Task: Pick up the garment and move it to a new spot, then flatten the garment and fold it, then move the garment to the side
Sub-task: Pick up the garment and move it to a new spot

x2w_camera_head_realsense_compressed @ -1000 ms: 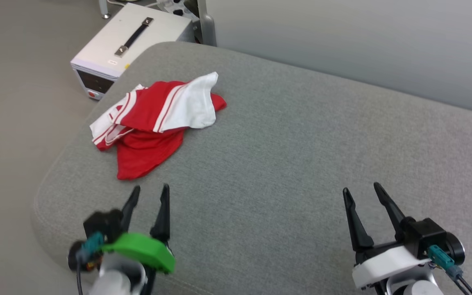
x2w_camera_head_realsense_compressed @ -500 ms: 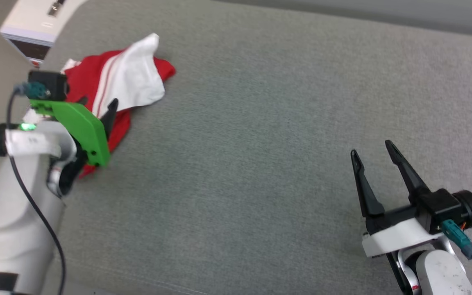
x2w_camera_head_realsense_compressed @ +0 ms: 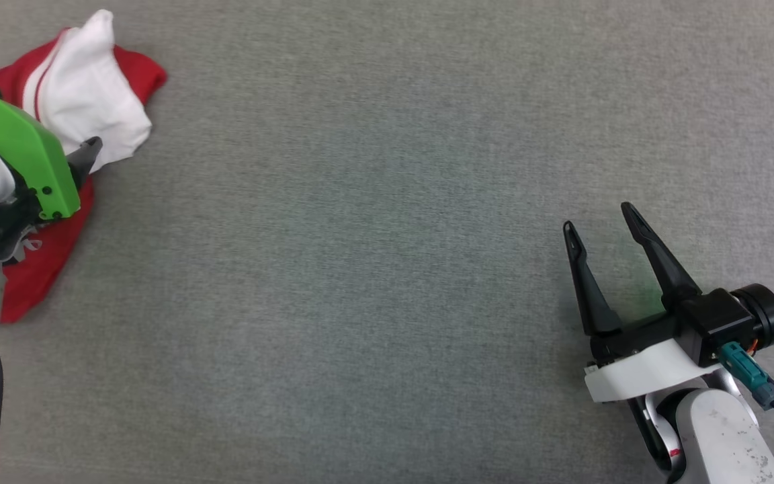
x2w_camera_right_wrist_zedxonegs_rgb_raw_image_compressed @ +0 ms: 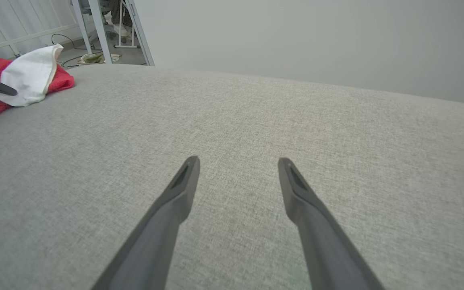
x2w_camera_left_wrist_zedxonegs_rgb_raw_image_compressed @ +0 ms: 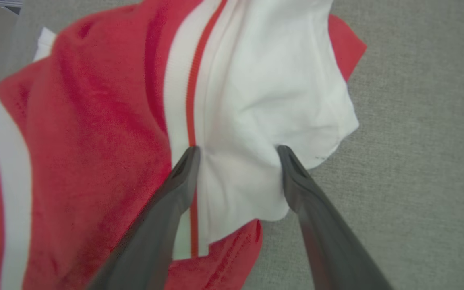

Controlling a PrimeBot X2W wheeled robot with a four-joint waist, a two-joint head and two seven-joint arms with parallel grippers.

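The garment [x2w_camera_head_realsense_compressed: 101,107] lies crumpled at the far left of the grey cushion [x2w_camera_head_realsense_compressed: 387,269], red with a white sleeve on top. In the left wrist view my left gripper [x2w_camera_left_wrist_zedxonegs_rgb_raw_image_compressed: 238,151] stands open directly over the garment [x2w_camera_left_wrist_zedxonegs_rgb_raw_image_compressed: 95,141], its two fingertips straddling the white sleeve and the red-and-white stripe trim. The head view shows one of its fingers [x2w_camera_head_realsense_compressed: 88,153] poking out from under the green mount, over the sleeve's edge. My right gripper [x2w_camera_head_realsense_compressed: 600,218] is open with nothing in it at the lower right, far from the garment [x2w_camera_right_wrist_zedxonegs_rgb_raw_image_compressed: 30,76].
Bare grey cushion spreads between the two arms. In the right wrist view the cushion's far edge meets a pale wall [x2w_camera_right_wrist_zedxonegs_rgb_raw_image_compressed: 296,40]. Metal frame legs [x2w_camera_right_wrist_zedxonegs_rgb_raw_image_compressed: 103,32] and cables stand on the floor beyond the far left corner.
The head camera has tilted down and shifted right. My left gripper has moved forward from in front of the garment to right above it. The right gripper has moved a short way and come down.
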